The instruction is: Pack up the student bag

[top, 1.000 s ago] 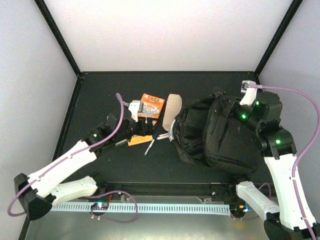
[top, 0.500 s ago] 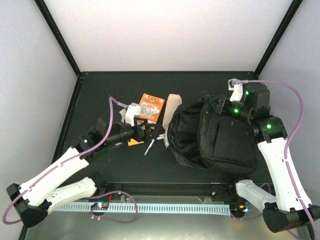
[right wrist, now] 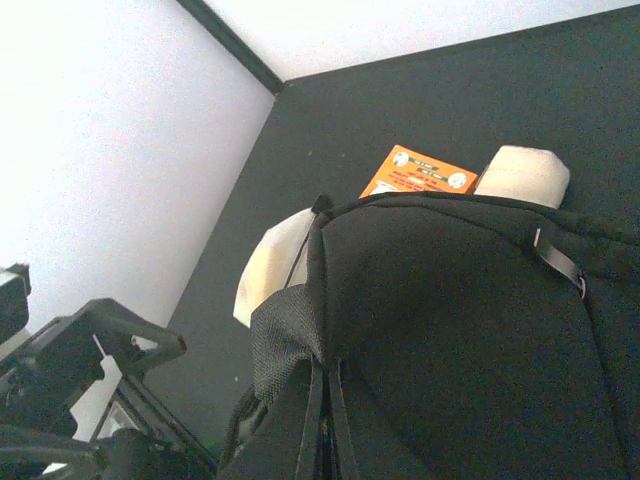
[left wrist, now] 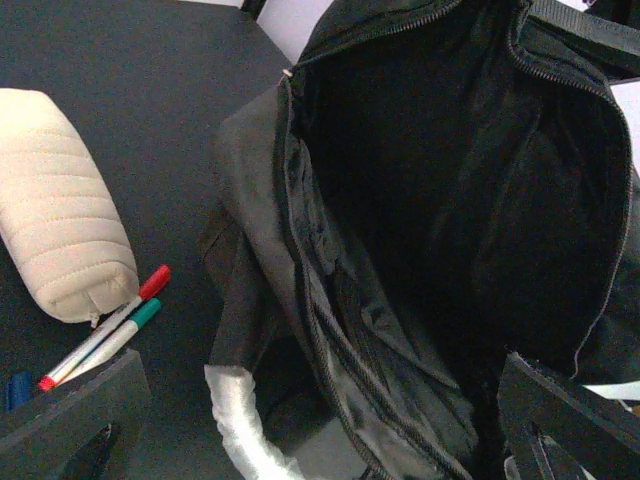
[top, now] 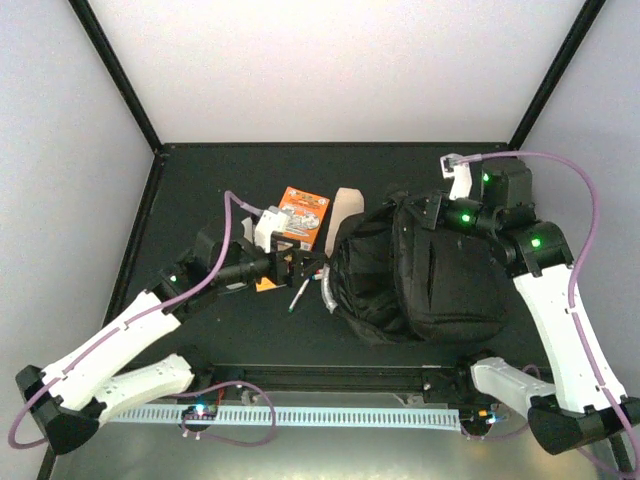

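Note:
The student bag (top: pixel 425 285) is a large black backpack lying right of centre, its mouth gaping toward the left. In the left wrist view its dark inside (left wrist: pixel 440 170) fills the frame, zipper edges spread, with the grey handle (left wrist: pixel 240 430) curving below. My left gripper (top: pixel 297 266) stands open just left of the mouth, nothing between its fingers (left wrist: pixel 70 410). My right gripper (top: pixel 428 213) is at the bag's far upper edge, shut on black fabric. Its own fingers show at the bottom of the right wrist view, where the bag (right wrist: pixel 470 330) presses up to the camera.
A cream quilted pouch (top: pixel 345 210) and an orange booklet (top: pixel 303 213) lie behind the left gripper. Red- and green-capped pens (left wrist: pixel 110 325) rest beside the pouch (left wrist: pixel 55 240). A small orange item (top: pixel 266 284) sits under the left wrist. White walls edge the table.
The left gripper has opened wide and shifted right toward the bag's mouth. The right arm has swung left, dragging the bag's top with it.

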Tool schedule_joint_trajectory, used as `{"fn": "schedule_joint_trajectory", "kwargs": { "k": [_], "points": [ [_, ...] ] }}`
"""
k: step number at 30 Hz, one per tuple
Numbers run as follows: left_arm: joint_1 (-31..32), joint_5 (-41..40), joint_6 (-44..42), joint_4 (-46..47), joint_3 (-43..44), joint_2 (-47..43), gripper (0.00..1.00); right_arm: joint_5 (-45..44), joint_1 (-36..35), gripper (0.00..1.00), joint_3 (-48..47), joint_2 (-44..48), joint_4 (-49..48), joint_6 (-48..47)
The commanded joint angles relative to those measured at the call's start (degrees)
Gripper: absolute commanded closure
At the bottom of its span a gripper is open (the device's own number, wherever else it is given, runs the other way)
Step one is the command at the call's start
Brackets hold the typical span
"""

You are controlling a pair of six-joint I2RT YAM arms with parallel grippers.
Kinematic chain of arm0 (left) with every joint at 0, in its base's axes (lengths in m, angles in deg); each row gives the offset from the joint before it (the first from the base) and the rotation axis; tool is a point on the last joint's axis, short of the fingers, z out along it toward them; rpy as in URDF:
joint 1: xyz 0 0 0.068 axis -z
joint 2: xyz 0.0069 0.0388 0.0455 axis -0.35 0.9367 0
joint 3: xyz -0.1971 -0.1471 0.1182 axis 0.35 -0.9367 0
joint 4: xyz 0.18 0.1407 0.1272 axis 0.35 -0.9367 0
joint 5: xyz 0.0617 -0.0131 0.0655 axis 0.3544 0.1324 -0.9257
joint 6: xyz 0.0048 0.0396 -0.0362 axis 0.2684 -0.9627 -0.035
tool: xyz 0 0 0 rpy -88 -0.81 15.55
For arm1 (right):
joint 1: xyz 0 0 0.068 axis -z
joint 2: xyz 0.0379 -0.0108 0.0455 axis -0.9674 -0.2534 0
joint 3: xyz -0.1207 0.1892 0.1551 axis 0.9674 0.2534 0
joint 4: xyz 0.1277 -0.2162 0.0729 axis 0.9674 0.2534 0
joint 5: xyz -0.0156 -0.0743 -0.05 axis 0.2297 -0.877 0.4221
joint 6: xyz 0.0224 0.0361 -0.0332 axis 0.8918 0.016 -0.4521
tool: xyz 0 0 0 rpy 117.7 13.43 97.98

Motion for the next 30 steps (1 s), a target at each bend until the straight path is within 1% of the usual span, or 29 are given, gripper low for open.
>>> {"fn": "schedule_joint_trajectory", "kwargs": {
  "k": [1,7,14,20,22,25,27,30],
  "points": [
    [-0.9,2.6,-1.1,-0.4,3.3,1.1,0.01,3.1,-1.6,0.98,-3.1,-0.9,-0.7,-3.1],
    [-3.3,5.3,-1.8,-1.8,4.5,2.7,0.01,5.0,-2.8,0.98,-4.9,-3.1,0.1,-5.6],
    [-7.2,11.3,-5.5,-3.9,6.1,4.1,0.01,7.0,-7.2,0.98,-8.7,-7.1,2.3,-9.8],
    [-8.4,12.8,-7.5,-4.2,5.9,8.1,0.01,7.9,-10.7,0.98,-13.1,-11.2,3.2,-13.1],
    [-8.7,13.8,-9.5,-3.8,6.0,8.9,0.01,7.5,-12.3,0.98,-16.5,-13.6,6.3,-15.8],
    [-8.7,17.8,-15.8,-2.9,6.4,9.0,0.01,5.8,-15.7,0.98,-20.8,-16.5,10.8,-19.3],
    [-8.7,18.8,-18.7,-0.2,5.5,8.0,0.01,5.1,-17.2,0.98,-21.4,-17.2,12.2,-20.7],
    [-8.7,17.1,-21.5,5.2,2.8,6.5,0.02,4.0,-18.2,0.98,-20.1,-16.4,12.4,-21.6]
  ]
}}
